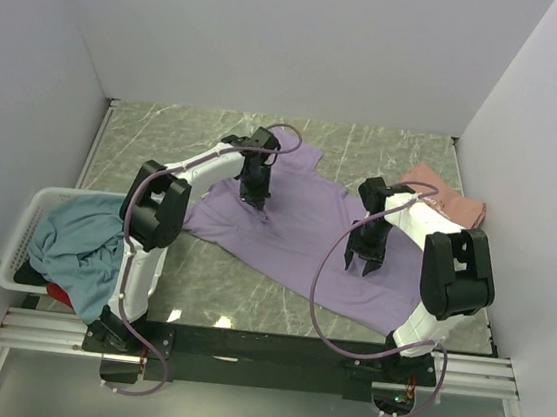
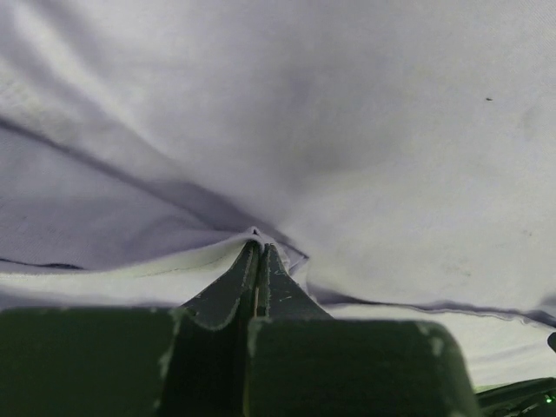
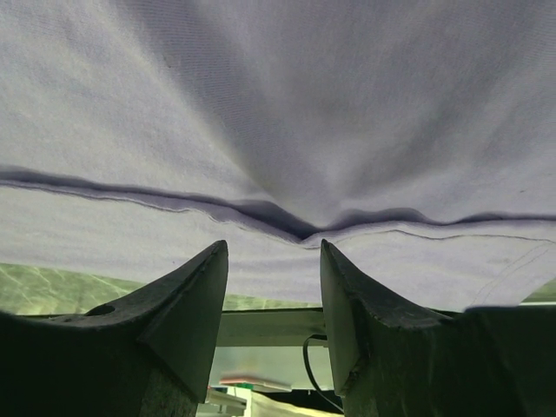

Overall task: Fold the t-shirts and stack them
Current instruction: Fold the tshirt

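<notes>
- Near left, the white basket (image 1: 26,230) holds a teal t-shirt (image 1: 73,241) and a red t-shirt (image 1: 59,294).
- The right gripper (image 1: 365,267) has its jaws spread over the lavender t-shirt (image 1: 306,232), which lies mid-table.
- The left gripper (image 1: 256,202) has its jaws pressed together, pinching a fold of that shirt.
- The salmon-pink t-shirt (image 1: 441,197) lies far right.

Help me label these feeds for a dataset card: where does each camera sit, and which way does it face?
Top external: above and behind the arms, looking down at the table; left arm and right arm both show, reaching over the lavender t-shirt.
Left wrist: on the left arm, facing along the left gripper, shut on a pinch of lavender cloth.
Right wrist: on the right arm, facing past the open right gripper at the shirt's edge.
Shared: all three show the lavender t-shirt.
</notes>
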Available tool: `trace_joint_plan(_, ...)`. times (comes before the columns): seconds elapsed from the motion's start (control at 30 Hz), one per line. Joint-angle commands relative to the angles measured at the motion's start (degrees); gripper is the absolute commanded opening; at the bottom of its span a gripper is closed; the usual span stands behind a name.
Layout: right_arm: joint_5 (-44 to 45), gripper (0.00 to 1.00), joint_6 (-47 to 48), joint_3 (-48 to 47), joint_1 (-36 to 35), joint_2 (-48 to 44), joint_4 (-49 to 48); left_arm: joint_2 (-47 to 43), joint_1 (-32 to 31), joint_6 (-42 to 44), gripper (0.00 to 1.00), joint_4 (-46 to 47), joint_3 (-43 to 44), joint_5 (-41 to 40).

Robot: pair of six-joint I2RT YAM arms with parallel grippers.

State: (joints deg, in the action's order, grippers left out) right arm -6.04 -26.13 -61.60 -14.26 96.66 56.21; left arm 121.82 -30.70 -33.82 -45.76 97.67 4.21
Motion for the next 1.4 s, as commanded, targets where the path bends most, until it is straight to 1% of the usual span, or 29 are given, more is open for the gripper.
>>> trace_joint_plan(0.0, 1.7, 0.54, -0.9, 0.2, -0.2, -2.4, 0.7, 1.1, -0.8, 1.7, 0.0, -0.5, 3.6, 2.0)
trace_joint_plan(0.13, 1.9, 0.54, -1.0, 0.3, -0.1, -2.6, 0.7, 2.9, -0.9, 2.4, 0.0, -1.1, 5.2, 2.9)
trace_joint_plan(0.47, 3.2, 0.54, -1.5, 0.4, -0.1, -3.5, 1.4, 4.0, -1.0, 1.8, 0.0, 0.8, 6.0, 6.1)
trace_joint_plan(0.6, 3.7, 0.54, -1.6, 0.2, -0.1, -3.7, 1.6, 4.1, -0.9, 0.9, 0.0, 3.5, 5.7, 10.5)
trace_joint_plan(0.63, 3.8, 0.54, -1.6, 0.0, 0.0, -3.8, 1.8, 4.2, -1.0, 0.5, 0.04, 3.7, 5.9, 11.1)
trace_joint_plan(0.67, 4.2, 0.54, -1.6, -0.4, 0.0, -3.9, 2.0, 4.5, -1.0, -0.2, 0.18, 3.4, 6.4, 11.2)
trace_joint_plan(0.73, 4.8, 0.54, -1.5, -0.9, -0.1, -4.0, 2.4, 4.7, -1.0, -0.4, 0.31, 2.6, 6.9, 10.6)
trace_joint_plan(0.77, 5.0, 0.54, -1.3, -1.6, -0.1, -4.3, 2.7, 4.0, -0.9, -0.7, 0.43, 2.1, 7.0, 10.4)
trace_joint_plan(0.8, 5.5, 0.54, -1.1, -2.1, -0.1, -4.4, 3.4, 3.5, -0.8, -1.1, 0.48, 2.0, 7.0, 10.6)
trace_joint_plan(0.87, 5.9, 0.54, -1.0, -3.7, -0.1, -5.3, 3.9, 1.1, 0.5, -3.6, 0.55, 3.8, 6.1, 14.2)
trace_joint_plan(0.93, 5.8, 0.54, -0.9, -4.7, -0.1, -5.9, 4.3, -2.6, 1.5, -6.3, 0.59, 5.8, 3.1, 16.0)
trace_joint_plan(0.97, 5.8, 0.54, -0.7, -5.6, 0.0, -6.0, 4.5, -3.7, 2.3, -6.9, 0.62, 6.3, 2.4, 15.7)
trace_joint_plan(1.1, 4.7, 0.55, 0.0, -6.0, -0.2, -5.2, 3.9, -8.9, 4.4, -7.7, 0.67, 5.6, -2.1, 13.6)
trace_joint_plan(1.13, 4.1, 0.55, 0.2, -5.7, -0.2, -4.9, 3.5, -10.0, 4.9, -7.6, 0.68, 5.7, -5.4, 13.3)
trace_joint_plan(1.23, 3.1, 0.55, 0.7, -4.2, -0.2, -3.5, 1.5, -14.3, 7.3, -7.0, 0.69, 5.9, -11.5, 11.2)
trace_joint_plan(1.27, 1.6, 0.55, 1.0, -3.4, -0.2, -3.2, 0.8, -16.4, 8.8, -6.8, 0.69, 6.1, -16.0, 11.0)
trace_joint_plan(1.37, -1.2, 0.55, 1.3, -2.0, -0.2, -2.1, -1.5, -20.6, 11.4, -6.4, 0.7, 7.3, -23.5, 10.0)
